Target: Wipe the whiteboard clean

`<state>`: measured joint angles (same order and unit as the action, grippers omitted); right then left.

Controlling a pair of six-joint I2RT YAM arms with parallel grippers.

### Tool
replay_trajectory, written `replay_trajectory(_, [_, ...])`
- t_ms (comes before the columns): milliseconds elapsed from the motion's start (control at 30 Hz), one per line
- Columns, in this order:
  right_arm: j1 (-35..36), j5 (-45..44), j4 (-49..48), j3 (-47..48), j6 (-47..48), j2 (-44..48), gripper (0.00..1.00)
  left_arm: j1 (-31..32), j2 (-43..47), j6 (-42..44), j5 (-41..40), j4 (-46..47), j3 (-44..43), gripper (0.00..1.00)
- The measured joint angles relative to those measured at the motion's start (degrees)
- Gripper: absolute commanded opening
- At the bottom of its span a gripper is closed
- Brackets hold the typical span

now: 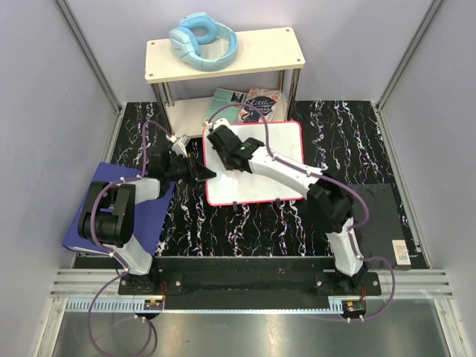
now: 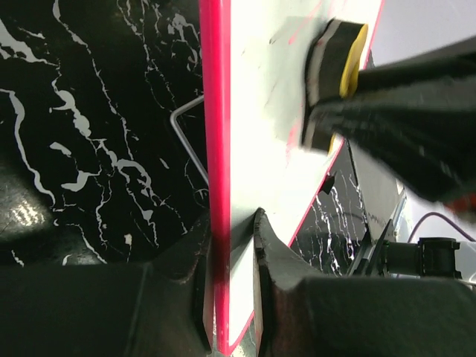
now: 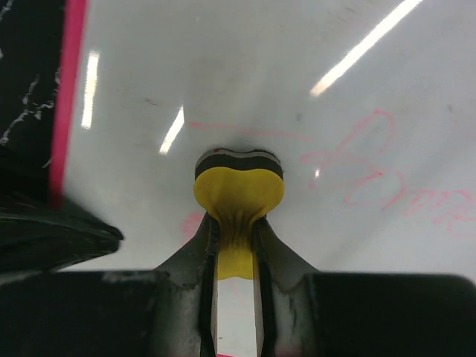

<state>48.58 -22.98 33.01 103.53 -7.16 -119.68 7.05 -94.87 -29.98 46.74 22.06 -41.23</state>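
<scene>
Left wrist, left gripper (image 2: 230, 223) clamping whiteboard (image 2: 260, 111) edge, right gripper (image 3: 236, 230) pinching eraser (image 3: 238, 186) on it

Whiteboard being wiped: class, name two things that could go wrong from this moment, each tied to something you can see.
1. The left fingers pinch only the pink edge of the whiteboard; hard wiping could pull the board loose or pivot it.
2. The right fingers hold the yellow eraser by a narrow squeezed part; it might twist out, leaving the pink writing beside it unerased.
</scene>
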Motion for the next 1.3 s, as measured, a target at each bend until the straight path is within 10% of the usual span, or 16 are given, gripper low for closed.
replay_trajectory(1000, [2.8, 0.5, 15.8, 31.4, 4.2, -16.9, 0.0, 0.0, -0.1, 1.6, -1.1, -1.2, 0.0, 0.0])
replay_trajectory(1300, [-6.2, 5.5, 6.7, 9.7, 0.7, -3.4, 0.0, 0.5, -0.1, 1.5, -1.5, -0.9, 0.0, 0.0])
